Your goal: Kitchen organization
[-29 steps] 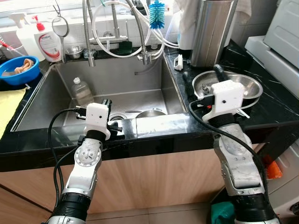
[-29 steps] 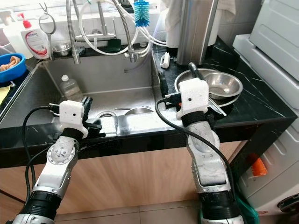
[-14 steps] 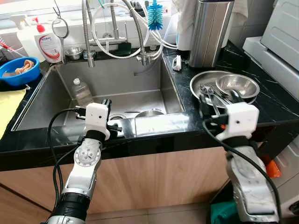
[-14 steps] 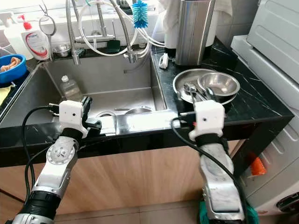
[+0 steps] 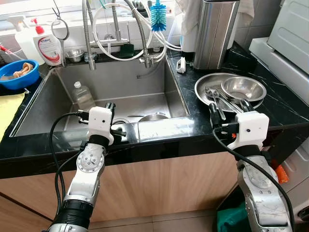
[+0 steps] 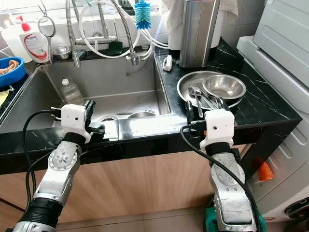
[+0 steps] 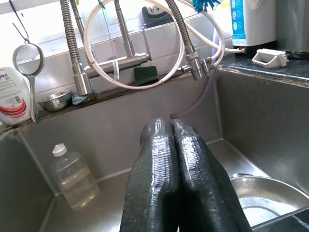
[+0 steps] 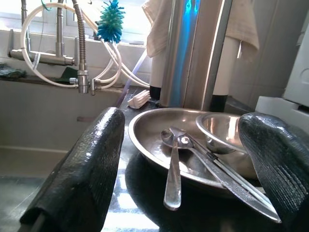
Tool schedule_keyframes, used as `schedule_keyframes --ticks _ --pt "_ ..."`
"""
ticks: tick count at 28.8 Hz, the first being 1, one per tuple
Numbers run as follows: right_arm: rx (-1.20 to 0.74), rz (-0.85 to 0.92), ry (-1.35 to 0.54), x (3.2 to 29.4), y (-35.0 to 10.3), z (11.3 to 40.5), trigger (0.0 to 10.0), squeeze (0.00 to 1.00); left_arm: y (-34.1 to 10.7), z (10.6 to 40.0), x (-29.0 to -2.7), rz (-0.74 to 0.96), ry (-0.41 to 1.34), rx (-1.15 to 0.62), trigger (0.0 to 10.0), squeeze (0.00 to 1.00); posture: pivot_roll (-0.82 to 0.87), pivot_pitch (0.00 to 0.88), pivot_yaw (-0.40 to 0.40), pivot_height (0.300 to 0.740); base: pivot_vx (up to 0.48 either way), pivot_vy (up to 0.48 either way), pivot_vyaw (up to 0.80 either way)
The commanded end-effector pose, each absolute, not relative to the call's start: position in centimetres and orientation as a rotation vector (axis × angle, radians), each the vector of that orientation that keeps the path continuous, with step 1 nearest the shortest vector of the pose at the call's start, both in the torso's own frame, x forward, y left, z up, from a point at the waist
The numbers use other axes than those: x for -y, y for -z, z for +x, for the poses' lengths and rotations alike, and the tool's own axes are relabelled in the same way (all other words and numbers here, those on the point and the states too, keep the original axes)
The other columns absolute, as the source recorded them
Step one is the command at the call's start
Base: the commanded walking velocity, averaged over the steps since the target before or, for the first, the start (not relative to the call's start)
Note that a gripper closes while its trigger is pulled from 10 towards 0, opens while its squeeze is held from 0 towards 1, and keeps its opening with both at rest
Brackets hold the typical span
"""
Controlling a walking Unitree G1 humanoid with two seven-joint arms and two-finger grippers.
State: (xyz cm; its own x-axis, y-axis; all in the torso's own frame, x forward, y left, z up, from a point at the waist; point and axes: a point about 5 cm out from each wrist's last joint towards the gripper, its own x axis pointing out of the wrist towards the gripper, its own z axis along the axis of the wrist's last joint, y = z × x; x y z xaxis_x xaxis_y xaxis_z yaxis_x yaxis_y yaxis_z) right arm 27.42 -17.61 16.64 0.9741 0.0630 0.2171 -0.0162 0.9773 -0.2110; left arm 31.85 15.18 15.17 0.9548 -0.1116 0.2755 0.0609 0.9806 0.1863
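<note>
Pulled back off the plate since a second ago: right end effector (image 8: pixel 178 193), fingers spread wide and empty, now low at the worktop (image 5: pixel 285 108) edge, probably lining up on the spoons (image 8: pixel 172 164) lying in the steel plate (image 5: pixel 207 83) beside a small bowl (image 5: pixel 243 88). Left end effector (image 7: pixel 179 179) pressed closed, parked over the sink (image 5: pixel 120 82).
</note>
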Motion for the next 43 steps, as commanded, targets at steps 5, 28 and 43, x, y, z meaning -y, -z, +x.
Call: schedule_keyframes --ticks 5,28,43 --pt "0.169 -0.195 -0.063 17.6 -15.7 27.7 10.0 0.0 -15.2 31.8 -15.5 0.186 0.087 0.29 10.0 0.0 -0.23 0.0 0.056 0.731 0.0 0.0 0.0" --pt "0.071 -0.231 -0.114 17.4 -15.0 29.2 10.0 0.0 -15.3 31.8 -15.7 0.188 0.083 0.288 10.0 0.0 -0.22 0.0 0.058 0.731 0.0 0.0 0.0" --pt "0.036 -0.222 -0.108 17.7 -14.6 29.2 0.0 0.0 -15.3 31.9 -15.7 0.189 0.083 0.291 10.0 0.0 -0.22 0.0 0.06 0.731 0.0 0.0 0.0"
